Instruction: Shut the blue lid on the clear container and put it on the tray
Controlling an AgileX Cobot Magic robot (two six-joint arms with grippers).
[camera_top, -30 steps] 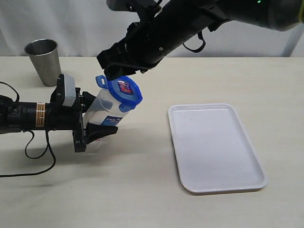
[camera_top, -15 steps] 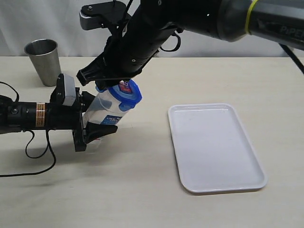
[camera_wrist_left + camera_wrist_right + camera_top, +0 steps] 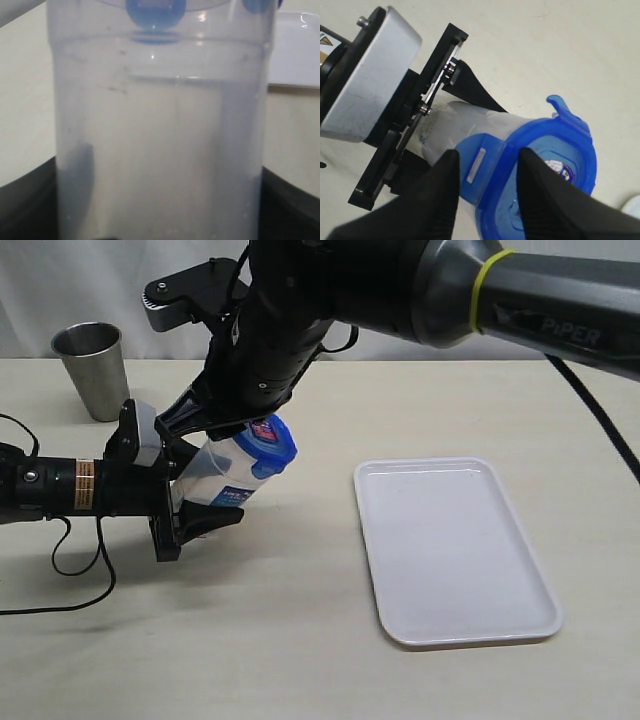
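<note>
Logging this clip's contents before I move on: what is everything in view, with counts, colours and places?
clear container: one, translucent, tilted, in left pincer
blue lid: one, bright blue, on container's top
tray: one, white, on table, right in exterior view
steel cup: one, grey, table's far left
table: one, beige
left pincer: one, black, shut on container
right pincer: one, black, fingers apart astride a lid tab

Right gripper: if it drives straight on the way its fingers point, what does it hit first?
Likely the bright-blue plastic lid: one locking tab sits between the fingers of the right gripper, atop the tall translucent plastic canister. Depth is uncertain.
</note>
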